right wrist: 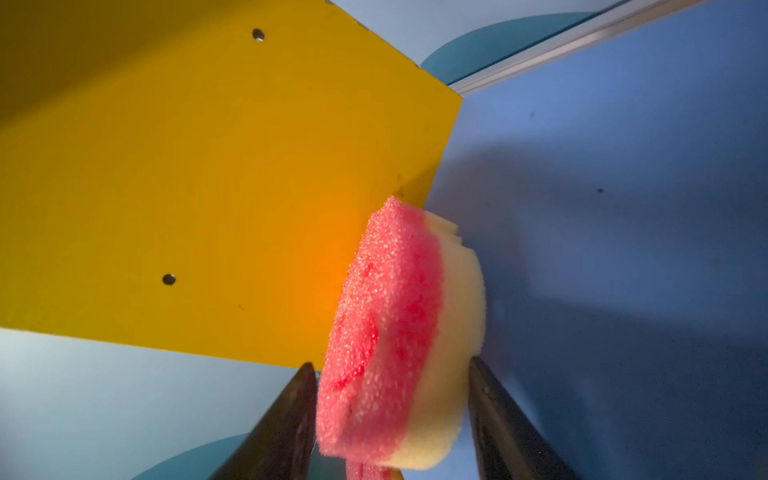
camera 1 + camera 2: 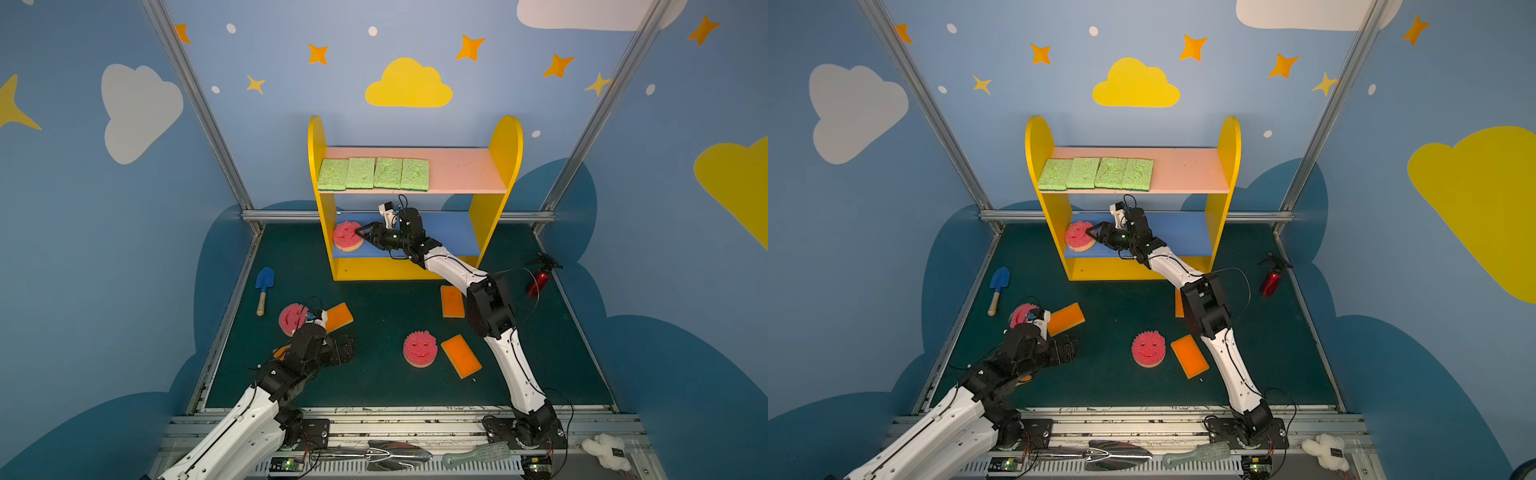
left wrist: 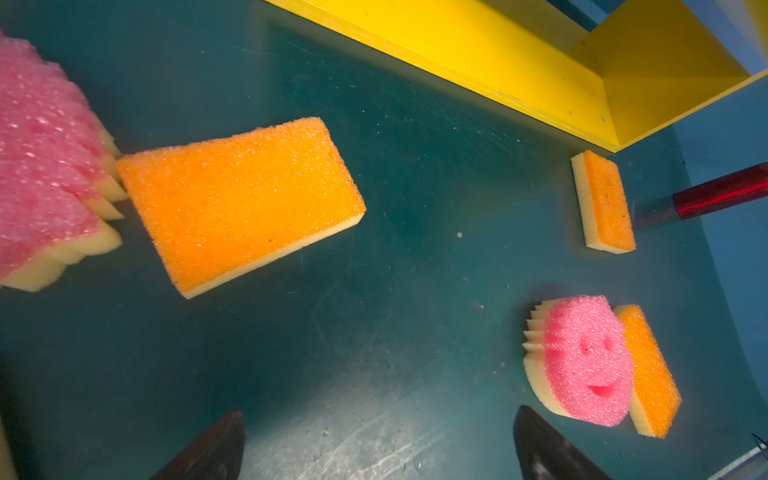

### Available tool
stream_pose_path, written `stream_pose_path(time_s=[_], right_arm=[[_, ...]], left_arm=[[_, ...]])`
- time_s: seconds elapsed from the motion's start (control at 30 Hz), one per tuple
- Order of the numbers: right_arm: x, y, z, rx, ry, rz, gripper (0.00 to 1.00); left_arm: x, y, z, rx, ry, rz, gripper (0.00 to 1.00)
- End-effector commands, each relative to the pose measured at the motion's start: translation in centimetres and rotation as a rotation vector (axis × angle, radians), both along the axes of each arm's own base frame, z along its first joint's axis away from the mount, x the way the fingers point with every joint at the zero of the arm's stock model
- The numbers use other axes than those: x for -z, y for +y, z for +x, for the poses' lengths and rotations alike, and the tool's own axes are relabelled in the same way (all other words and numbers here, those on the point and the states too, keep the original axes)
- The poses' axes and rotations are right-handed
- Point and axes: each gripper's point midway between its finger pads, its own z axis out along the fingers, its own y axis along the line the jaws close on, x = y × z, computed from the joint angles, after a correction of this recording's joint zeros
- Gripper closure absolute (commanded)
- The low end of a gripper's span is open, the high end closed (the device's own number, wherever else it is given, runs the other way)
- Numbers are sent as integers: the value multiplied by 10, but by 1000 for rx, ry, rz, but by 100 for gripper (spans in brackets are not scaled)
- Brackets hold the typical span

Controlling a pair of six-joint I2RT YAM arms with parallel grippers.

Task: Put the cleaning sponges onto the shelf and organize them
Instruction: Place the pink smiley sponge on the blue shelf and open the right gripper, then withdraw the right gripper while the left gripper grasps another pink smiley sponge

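Observation:
The shelf [image 2: 505, 141] stands at the back, with several green sponges [image 2: 374, 173] in a row on its pink top board. My right gripper [image 1: 391, 362] is open inside the blue middle tier. Its fingers straddle a pink smiley sponge [image 2: 345, 235] that rests tilted against the left side panel. On the floor lie a pink sponge [image 2: 419, 348] and four orange sponges [image 2: 460, 355] [image 2: 452, 301] [image 2: 338, 316]. Another pink sponge [image 2: 291, 318] is half hidden by my left wrist. My left gripper [image 3: 380, 411] hovers open and empty over bare floor.
A blue toy trowel [image 2: 263, 286] lies by the left wall and a red spray bottle [image 2: 538, 280] by the right wall. On the front rail lie a metal trowel [image 2: 395, 455], a brush [image 2: 478, 455] and a white plush [image 2: 606, 451].

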Motion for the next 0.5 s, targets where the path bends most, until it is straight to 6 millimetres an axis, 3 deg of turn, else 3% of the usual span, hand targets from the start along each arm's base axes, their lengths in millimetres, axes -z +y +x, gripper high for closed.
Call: stream_pose_path(time_s=[0.0, 0.33, 0.47], right_arm=[[-12, -14, 1, 21, -29, -27, 40], [-21, -43, -5, 71, -68, -75, 38], [-31, -60, -15, 79, -78, -83, 38]], left_arm=[[-6, 5, 0, -27, -1, 7, 0], [-17, 5, 2, -18, -12, 25, 0], [-16, -6, 6, 25, -3, 7, 3]])
